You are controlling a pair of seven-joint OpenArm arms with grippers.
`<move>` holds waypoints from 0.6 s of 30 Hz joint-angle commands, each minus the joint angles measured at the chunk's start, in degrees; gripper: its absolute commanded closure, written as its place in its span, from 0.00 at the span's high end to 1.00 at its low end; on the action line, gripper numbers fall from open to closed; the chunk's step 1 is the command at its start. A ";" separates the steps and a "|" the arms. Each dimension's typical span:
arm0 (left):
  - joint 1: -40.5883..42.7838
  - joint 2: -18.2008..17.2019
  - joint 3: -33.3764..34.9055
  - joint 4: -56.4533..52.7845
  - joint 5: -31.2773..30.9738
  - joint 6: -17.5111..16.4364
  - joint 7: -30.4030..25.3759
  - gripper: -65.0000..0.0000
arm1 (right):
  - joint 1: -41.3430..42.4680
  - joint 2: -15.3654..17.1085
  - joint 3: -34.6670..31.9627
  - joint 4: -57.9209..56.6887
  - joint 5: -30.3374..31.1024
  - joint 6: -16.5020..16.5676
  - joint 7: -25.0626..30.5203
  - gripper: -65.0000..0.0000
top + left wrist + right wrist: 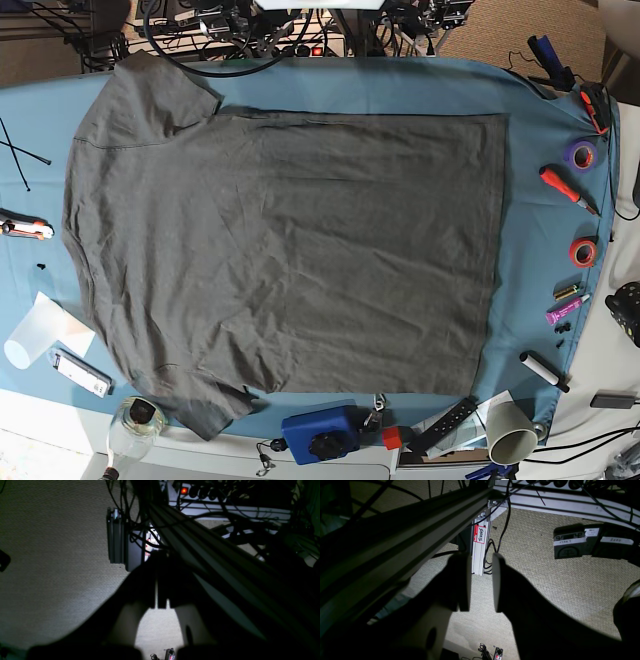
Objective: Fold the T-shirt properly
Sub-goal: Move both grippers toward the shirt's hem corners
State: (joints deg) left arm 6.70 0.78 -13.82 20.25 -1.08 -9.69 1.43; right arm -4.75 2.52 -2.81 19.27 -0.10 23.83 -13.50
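The dark grey T-shirt (290, 250) lies spread flat on the blue table cloth (545, 180) in the base view. Its sleeves are at the far left and near left, and its hem is on the right. Parts of both arms show at the top edge of the base view. In the left wrist view my left gripper (156, 597) hangs over the carpet floor with only a thin slit between its fingers and nothing in it. In the right wrist view my right gripper (481, 582) is open and empty above the floor. The T-shirt does not show in either wrist view.
Tape rolls (583, 250), a screwdriver (566, 188) and markers (543, 369) lie along the table's right edge. A blue box (320, 432), a cup (512, 428) and a glass jar (140, 420) stand at the front. Aluminium frame beams (395, 542) and cables run beside both grippers.
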 commanded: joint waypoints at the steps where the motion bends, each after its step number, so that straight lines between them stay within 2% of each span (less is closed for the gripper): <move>1: 0.13 0.13 0.15 0.28 0.02 -0.44 -0.46 0.00 | 0.00 0.02 -0.20 0.50 0.28 0.59 -0.15 0.24; 18: 0.13 0.15 0.15 0.66 0.02 -0.68 -0.44 0.00 | 0.00 0.02 -0.20 0.50 0.28 0.59 -0.15 0.24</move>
State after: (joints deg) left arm 6.68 0.78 -13.82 20.64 -1.08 -9.74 1.41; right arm -4.75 2.52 -2.81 19.27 -0.10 23.83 -13.50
